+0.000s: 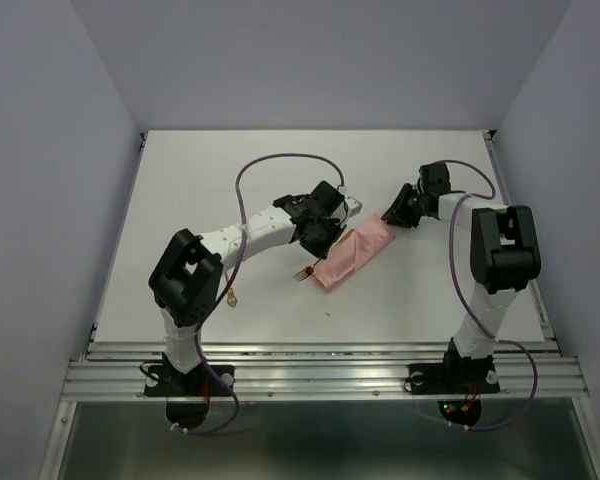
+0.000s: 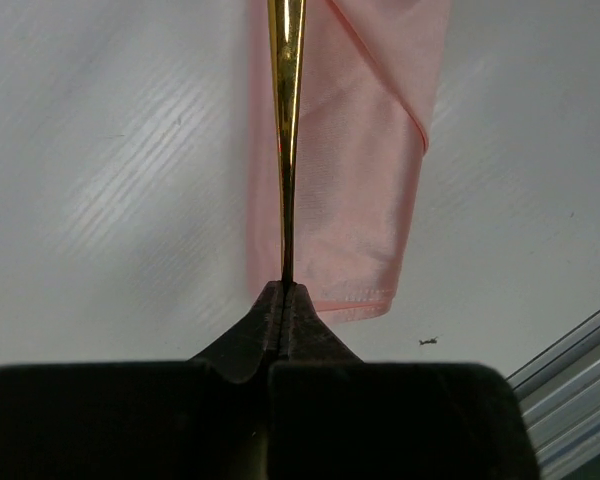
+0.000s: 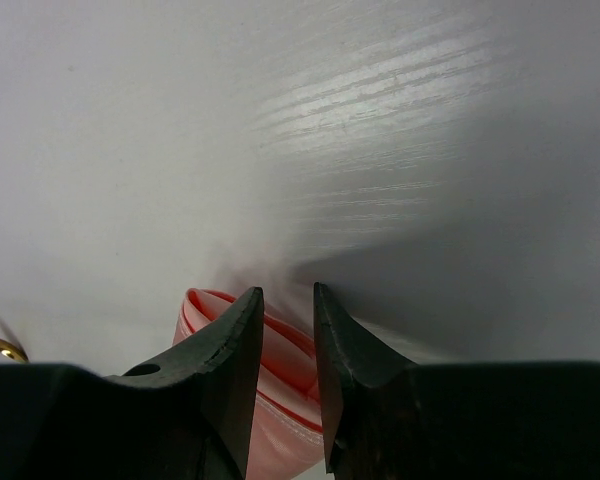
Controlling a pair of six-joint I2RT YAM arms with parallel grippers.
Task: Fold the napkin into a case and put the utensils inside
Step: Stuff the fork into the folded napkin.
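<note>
Left gripper: fingers pressed together, clamped on the thin handle of a gold utensil, which runs straight away from the pincer. The salmon case lies flat on the white table beneath the utensil. Its hemmed near end is just ahead of the fingertips and its long axis is almost parallel to the handle. The handle tracks over the case's left long edge, not its centre line. The head is behind the pincer, clear of the case, so it has not entered a fold. Right gripper: at the opposite, far end of the case, jaws partly apart and astride the layered, looped cloth there. No clear pinch on any layer is visible. Second utensil: on the table by the left arm, well clear of the case. Judgement: the left arm is the nearer and the loaded one. Insertion depends on shifting the handle sideways toward the case's middle while keeping it parallel to the case.
</note>
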